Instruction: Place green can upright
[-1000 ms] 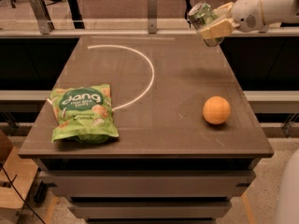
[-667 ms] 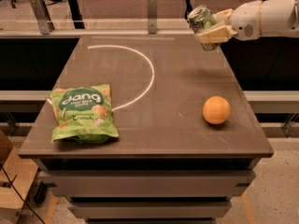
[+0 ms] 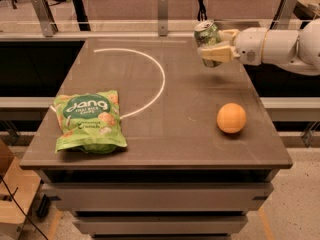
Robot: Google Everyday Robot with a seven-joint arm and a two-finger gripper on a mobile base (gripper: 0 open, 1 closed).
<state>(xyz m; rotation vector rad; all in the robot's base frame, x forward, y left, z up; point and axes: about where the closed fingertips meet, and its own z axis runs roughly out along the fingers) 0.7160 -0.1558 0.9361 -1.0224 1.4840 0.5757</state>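
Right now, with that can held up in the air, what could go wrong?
1. The end effector holds the green can tilted above the far right of the table; released like that, it might topple instead of standing.
2. It hangs close to the table's right edge, so a roll could carry it off.
3. The orange lies nearer on that side; a rolling can might bump it.

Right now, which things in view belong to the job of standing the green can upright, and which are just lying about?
Job: green can, tilted, held in the gripper above the far right part of the table.
Lying about: dang snack bag, front left; orange, front right; white arc marked on the tabletop.
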